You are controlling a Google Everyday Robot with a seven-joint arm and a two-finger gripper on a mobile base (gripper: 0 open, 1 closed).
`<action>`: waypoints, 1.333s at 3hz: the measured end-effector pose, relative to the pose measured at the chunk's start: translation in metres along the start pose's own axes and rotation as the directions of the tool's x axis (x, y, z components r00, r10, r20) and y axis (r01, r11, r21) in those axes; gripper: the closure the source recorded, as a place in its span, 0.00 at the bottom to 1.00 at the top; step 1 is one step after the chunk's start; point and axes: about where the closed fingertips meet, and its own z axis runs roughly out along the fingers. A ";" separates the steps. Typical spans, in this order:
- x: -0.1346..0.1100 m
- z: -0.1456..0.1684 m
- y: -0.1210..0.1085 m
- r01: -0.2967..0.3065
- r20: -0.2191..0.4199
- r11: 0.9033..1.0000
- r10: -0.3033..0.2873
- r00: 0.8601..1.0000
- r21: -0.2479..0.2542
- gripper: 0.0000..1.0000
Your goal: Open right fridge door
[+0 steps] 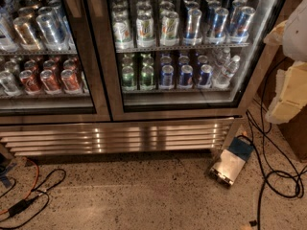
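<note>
Steel-framed clear glass right fridge door (pixel 182 47) looks shut, centre-right: pull off-line and you may slip off its edge. Long axis vertical, pane facing you. Cream pincer (pixel 290 92) hangs at right border, apart from door; it's fully open. Black floor cables (pixel 260 195) could snag your base.

Cooler front and floor: positions.
The right fridge door (pixel 188 51) stands right of the left door (pixel 43 51), with cans on shelves behind both. A vent grille (pixel 120 138) runs below them. A small box (pixel 229 164) lies on the floor before the grille's right end, with cables (pixel 278 176) to its right. What appears to be the gripper (pixel 289 92) hangs right of the right fridge door.
</note>
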 end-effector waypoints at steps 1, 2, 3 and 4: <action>0.000 0.000 0.000 0.000 0.000 1.000 0.000 1.000 0.000 0.00; -0.029 0.016 -0.009 0.030 0.100 1.000 -0.030 0.995 -0.005 0.00; -0.095 0.043 -0.036 0.117 0.257 0.993 -0.116 0.959 0.015 0.00; -0.149 0.055 -0.065 0.173 0.375 0.984 -0.177 0.910 0.043 0.00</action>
